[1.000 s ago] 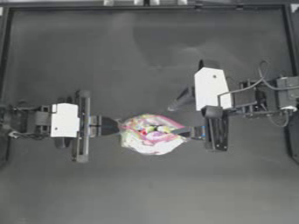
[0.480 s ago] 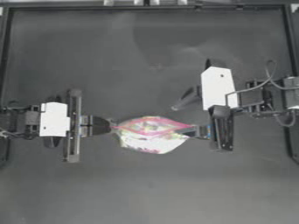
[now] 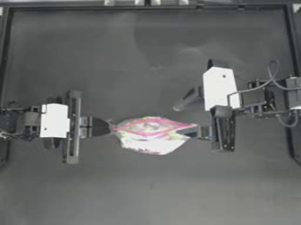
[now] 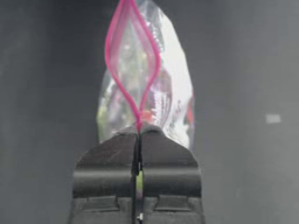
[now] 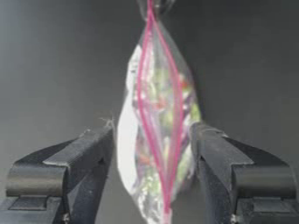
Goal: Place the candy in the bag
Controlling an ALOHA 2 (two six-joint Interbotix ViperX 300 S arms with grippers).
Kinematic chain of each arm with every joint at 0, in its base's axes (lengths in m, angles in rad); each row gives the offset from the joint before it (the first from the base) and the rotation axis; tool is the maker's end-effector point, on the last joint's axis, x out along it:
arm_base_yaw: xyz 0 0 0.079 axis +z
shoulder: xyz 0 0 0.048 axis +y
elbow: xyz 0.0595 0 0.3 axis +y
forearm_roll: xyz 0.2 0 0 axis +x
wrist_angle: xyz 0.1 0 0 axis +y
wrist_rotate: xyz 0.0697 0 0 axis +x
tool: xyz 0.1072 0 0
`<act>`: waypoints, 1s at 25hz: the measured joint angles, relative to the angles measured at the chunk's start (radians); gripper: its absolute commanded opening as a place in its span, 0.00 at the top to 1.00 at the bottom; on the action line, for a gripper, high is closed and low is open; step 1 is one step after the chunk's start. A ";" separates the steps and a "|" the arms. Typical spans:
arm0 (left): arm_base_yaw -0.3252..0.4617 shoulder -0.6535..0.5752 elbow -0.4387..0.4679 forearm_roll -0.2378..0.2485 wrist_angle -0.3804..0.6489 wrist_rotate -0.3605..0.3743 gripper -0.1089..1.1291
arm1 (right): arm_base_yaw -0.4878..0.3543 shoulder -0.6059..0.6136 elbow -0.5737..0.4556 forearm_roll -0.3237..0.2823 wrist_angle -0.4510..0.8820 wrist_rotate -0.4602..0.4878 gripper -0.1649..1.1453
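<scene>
Left gripper (image 4: 139, 131) clenched on crinkly clear bag (image 3: 152, 134) | right gripper (image 5: 153, 144) released, jaws flanking pink zip rim

From my station, each arm shows a white box-shaped housing behind its dark wrist hardware. The left arm (image 3: 54, 121) carries a long grey crossbar just ahead of its white block, with black fittings trailing off toward the left edge. The right arm (image 3: 218, 89) has a taller white block, a grey stub on its far end, and thin dark cables looping back to grey and black boxes at the right edge. The left gripper (image 4: 139, 131) has chunky matte-black fingers with rounded tips. The right gripper (image 5: 153, 135) has the same black, angular fingers with stepped shoulders.
</scene>
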 measured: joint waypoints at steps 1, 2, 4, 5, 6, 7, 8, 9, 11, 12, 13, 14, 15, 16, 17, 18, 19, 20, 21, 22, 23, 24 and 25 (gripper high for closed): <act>-0.002 0.000 0.000 0.000 0.000 0.000 0.63 | 0.000 -0.002 0.002 0.002 0.000 0.000 0.21; -0.002 0.000 0.000 0.000 0.000 -0.002 0.54 | 0.000 0.000 0.003 0.002 -0.003 0.000 0.21; -0.003 0.000 0.000 0.000 0.000 -0.003 0.32 | -0.002 0.000 0.008 0.000 -0.009 0.000 0.21; -0.006 -0.002 0.000 0.000 0.000 -0.005 0.22 | 0.000 0.000 0.008 0.000 -0.014 0.000 0.21; -0.006 0.000 -0.002 -0.002 0.000 -0.005 0.15 | 0.000 0.000 0.011 0.000 -0.018 0.000 0.21; -0.006 0.000 -0.005 -0.005 0.000 -0.006 0.08 | 0.000 0.000 0.014 0.000 -0.023 0.000 0.21; -0.006 0.000 -0.006 -0.011 0.000 -0.008 0.05 | -0.002 -0.002 0.015 0.000 -0.028 0.000 0.21; -0.006 0.000 -0.011 -0.018 0.000 -0.008 0.06 | 0.000 -0.002 0.018 0.000 -0.034 0.000 0.21; -0.006 0.000 -0.012 -0.026 0.000 -0.008 0.10 | 0.000 -0.002 0.021 0.000 -0.040 0.000 0.21; -0.006 0.000 -0.012 -0.028 0.000 -0.008 0.12 | -0.002 -0.002 0.023 -0.002 -0.043 0.000 0.21; -0.006 0.000 -0.014 -0.029 0.000 -0.008 0.12 | -0.002 0.000 0.023 0.000 -0.046 0.000 0.21; -0.006 0.000 -0.014 -0.031 0.000 -0.008 0.12 | 0.000 -0.002 0.025 -0.002 -0.046 0.000 0.21; -0.006 0.000 -0.012 -0.029 0.000 -0.008 0.12 | -0.002 0.000 0.025 -0.003 -0.048 0.000 0.21; -0.006 0.000 -0.012 -0.032 0.000 -0.008 0.12 | -0.002 -0.002 0.025 -0.006 -0.048 0.000 0.21; -0.006 0.000 -0.014 -0.031 0.000 -0.008 0.12 | 0.000 0.000 0.025 -0.009 -0.048 0.000 0.21; -0.006 0.000 -0.014 -0.032 0.000 -0.008 0.12 | -0.002 -0.002 0.026 -0.014 -0.049 0.000 0.21; -0.006 0.000 -0.014 -0.032 0.003 -0.008 0.12 | 0.000 -0.002 0.028 -0.020 -0.052 0.000 0.21; -0.006 0.000 -0.015 -0.032 0.005 -0.008 0.12 | 0.000 -0.006 0.032 -0.028 -0.058 -0.002 0.21; -0.006 -0.003 -0.015 -0.032 0.012 -0.008 0.12 | 0.000 -0.012 0.041 -0.034 -0.071 0.000 0.21; -0.006 -0.006 -0.017 -0.032 0.025 -0.008 0.12 | 0.000 -0.020 0.051 -0.040 -0.086 0.000 0.21; -0.003 -0.014 -0.018 -0.032 0.034 -0.008 0.12 | -0.002 -0.028 0.060 -0.041 -0.100 0.000 0.21; -0.003 -0.023 -0.018 -0.032 0.048 -0.008 0.12 | 0.000 -0.035 0.071 -0.041 -0.118 0.000 0.21; -0.002 -0.035 -0.020 -0.032 0.060 -0.008 0.12 | 0.000 -0.048 0.083 -0.043 -0.138 0.003 0.21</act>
